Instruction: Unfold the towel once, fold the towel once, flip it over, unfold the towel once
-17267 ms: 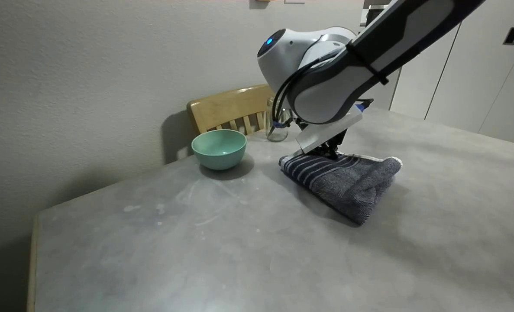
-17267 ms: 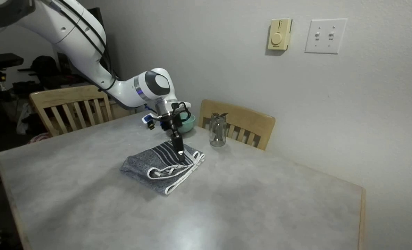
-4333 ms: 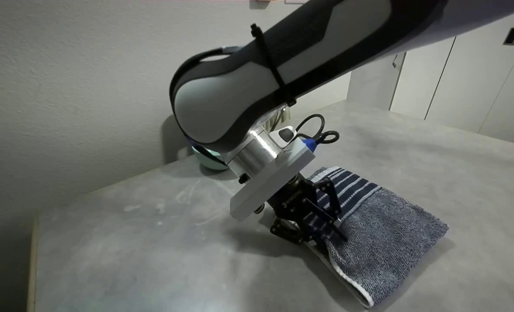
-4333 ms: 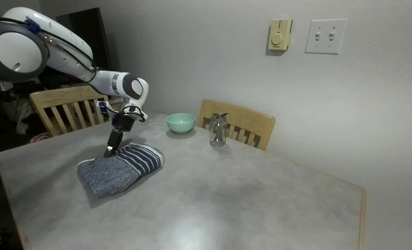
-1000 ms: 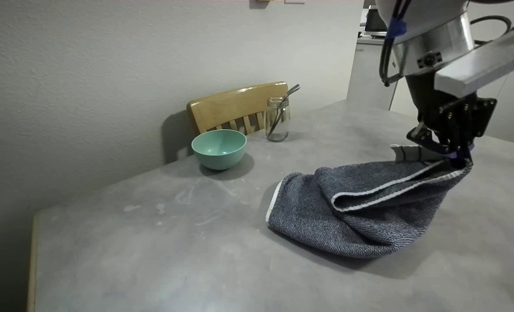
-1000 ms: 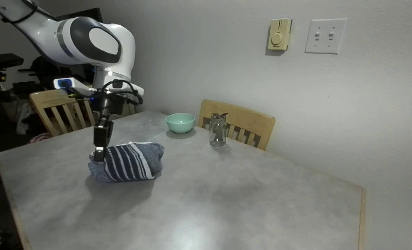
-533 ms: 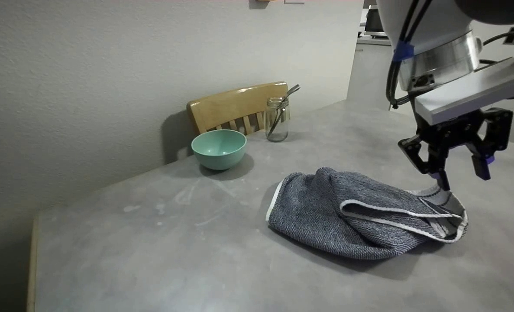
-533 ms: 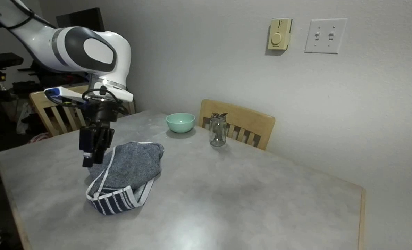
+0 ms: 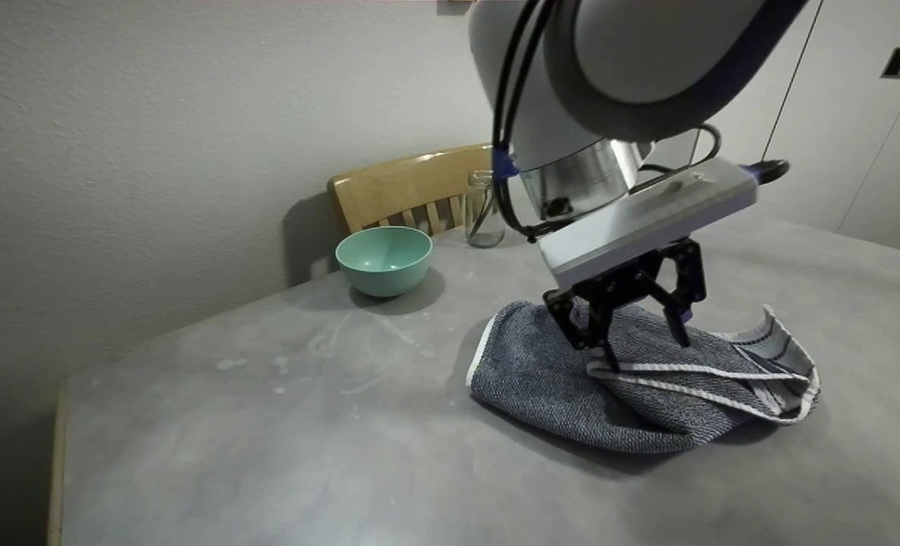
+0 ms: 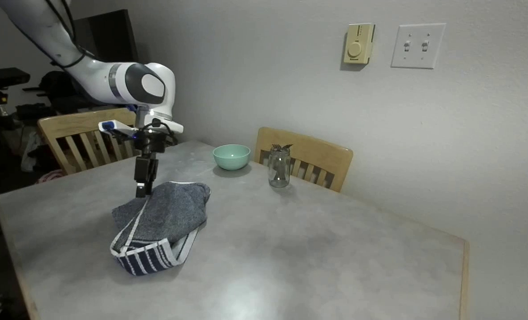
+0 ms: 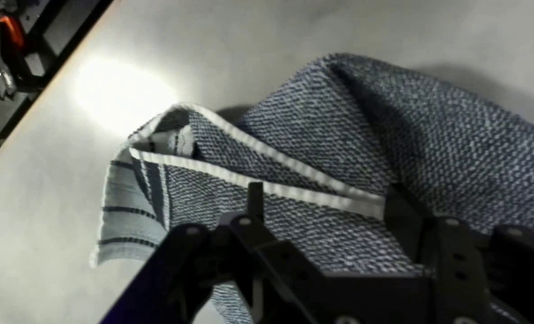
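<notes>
Hung at towel (image 9: 624, 409) with parted fingers (image 9: 678, 327), gripping nothing, 9 o'clock of striped end (image 9: 772, 349) in an exterior view; probably risked pinching extra layers, given bunched folds.

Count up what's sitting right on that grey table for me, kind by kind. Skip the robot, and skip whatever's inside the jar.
Blue-grey towel: 1
Teal bowl: 1
Clear glass jar: 1
Total: 3
The utensils in the jar overlap too much to count anyway.
</notes>
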Robot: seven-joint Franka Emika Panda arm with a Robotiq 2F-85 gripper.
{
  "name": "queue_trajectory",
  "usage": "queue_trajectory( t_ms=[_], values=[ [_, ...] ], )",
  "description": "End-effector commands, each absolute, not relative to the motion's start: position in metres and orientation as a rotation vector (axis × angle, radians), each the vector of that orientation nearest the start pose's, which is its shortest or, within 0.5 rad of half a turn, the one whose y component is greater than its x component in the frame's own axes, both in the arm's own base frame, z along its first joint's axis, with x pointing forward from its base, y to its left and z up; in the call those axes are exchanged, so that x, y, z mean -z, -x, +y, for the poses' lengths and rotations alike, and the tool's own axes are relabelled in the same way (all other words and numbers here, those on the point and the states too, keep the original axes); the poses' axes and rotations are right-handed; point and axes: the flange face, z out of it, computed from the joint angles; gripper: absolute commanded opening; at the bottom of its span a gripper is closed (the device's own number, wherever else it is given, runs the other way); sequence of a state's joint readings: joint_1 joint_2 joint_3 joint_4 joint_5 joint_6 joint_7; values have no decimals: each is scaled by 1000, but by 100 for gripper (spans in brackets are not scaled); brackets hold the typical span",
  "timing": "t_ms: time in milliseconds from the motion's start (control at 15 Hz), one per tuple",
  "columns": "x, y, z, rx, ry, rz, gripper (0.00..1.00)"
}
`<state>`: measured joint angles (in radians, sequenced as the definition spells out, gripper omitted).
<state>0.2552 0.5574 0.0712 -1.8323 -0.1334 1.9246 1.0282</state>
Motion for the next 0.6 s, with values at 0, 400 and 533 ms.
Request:
queue_trajectory(
  t_ms=[0, 400, 533],
  values=[
    [-177, -593, 196, -601, 3260, 1025, 40],
    [-163, -610, 216, -663, 3300, 1011, 1],
    [-167, -614, 223, -682, 3328, 998, 36]
  ],
)
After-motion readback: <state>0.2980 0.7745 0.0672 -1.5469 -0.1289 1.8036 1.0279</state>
